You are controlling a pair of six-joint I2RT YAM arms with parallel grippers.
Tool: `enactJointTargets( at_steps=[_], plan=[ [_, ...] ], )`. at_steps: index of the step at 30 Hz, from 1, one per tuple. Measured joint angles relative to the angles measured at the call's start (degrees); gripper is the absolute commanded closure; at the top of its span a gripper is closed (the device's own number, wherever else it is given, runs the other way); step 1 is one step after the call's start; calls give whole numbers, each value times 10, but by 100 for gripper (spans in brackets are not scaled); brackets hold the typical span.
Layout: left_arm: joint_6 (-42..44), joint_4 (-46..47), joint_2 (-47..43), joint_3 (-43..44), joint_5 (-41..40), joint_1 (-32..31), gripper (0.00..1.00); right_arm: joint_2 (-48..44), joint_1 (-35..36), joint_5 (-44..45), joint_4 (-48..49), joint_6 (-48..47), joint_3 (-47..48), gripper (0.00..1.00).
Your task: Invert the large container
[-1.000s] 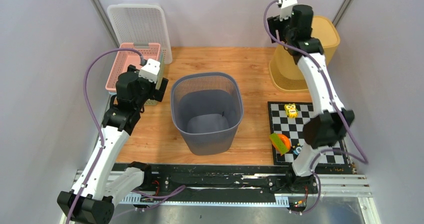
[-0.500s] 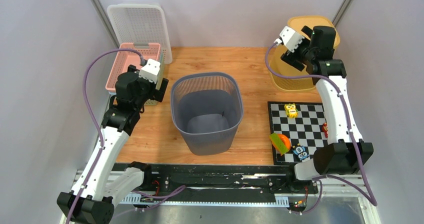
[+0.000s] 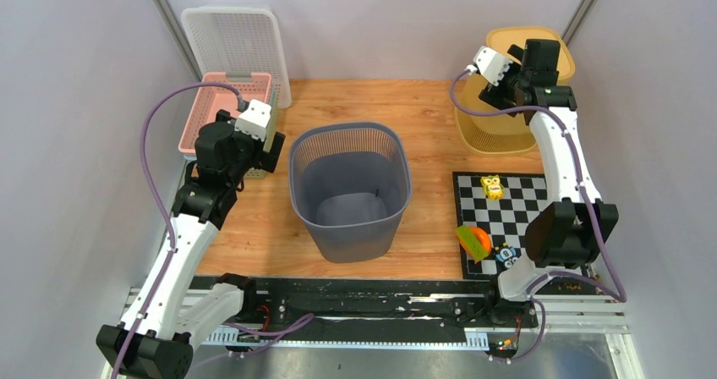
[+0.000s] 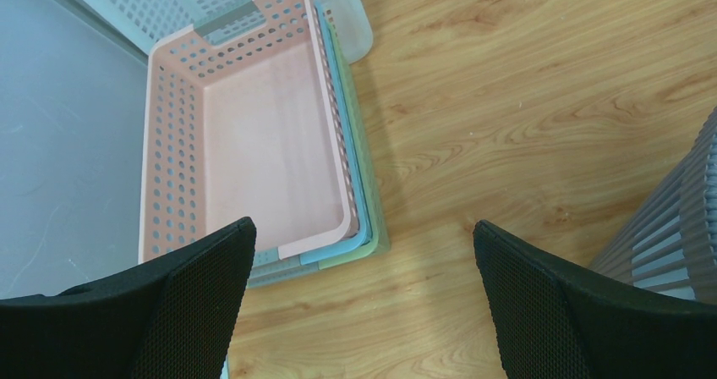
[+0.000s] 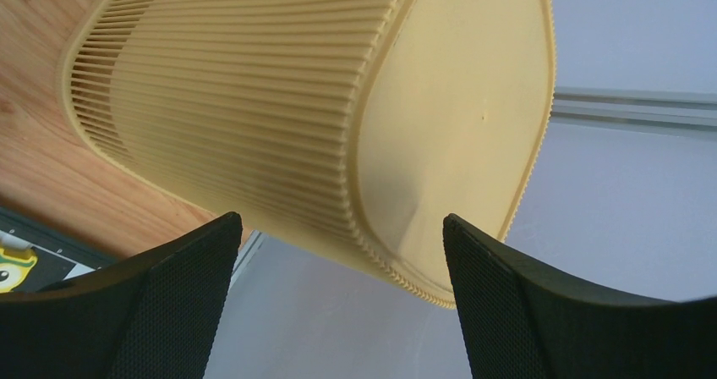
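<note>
- Right claw [image 5: 338, 222] gapes wide and empty near the yellow container [image 5: 254, 100], which stands base-up at the counter's [image 3: 423, 108] back right corner.
- Left claw [image 4: 363, 227] is open too, holding nothing.
- Risk: a finger clipping the ribbed wall could topple it.

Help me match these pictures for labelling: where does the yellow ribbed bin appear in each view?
Top external: the yellow ribbed bin stands bottom up at the far right corner, partly behind the right arm.
Left wrist: not in it.
Right wrist: it fills the middle, flat base toward the picture's right.
Shared landmark: the wooden tabletop.
</note>
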Motion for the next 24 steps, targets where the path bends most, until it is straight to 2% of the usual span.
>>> enactJointTargets(
  at_steps=[10, 24],
  plan=[
    [0, 0, 4, 0, 0, 0, 0, 49, 0, 14, 16, 20, 41, 12],
    [0, 0, 4, 0, 2, 0, 0, 69, 9, 54, 68, 57, 42, 12]
  ],
)
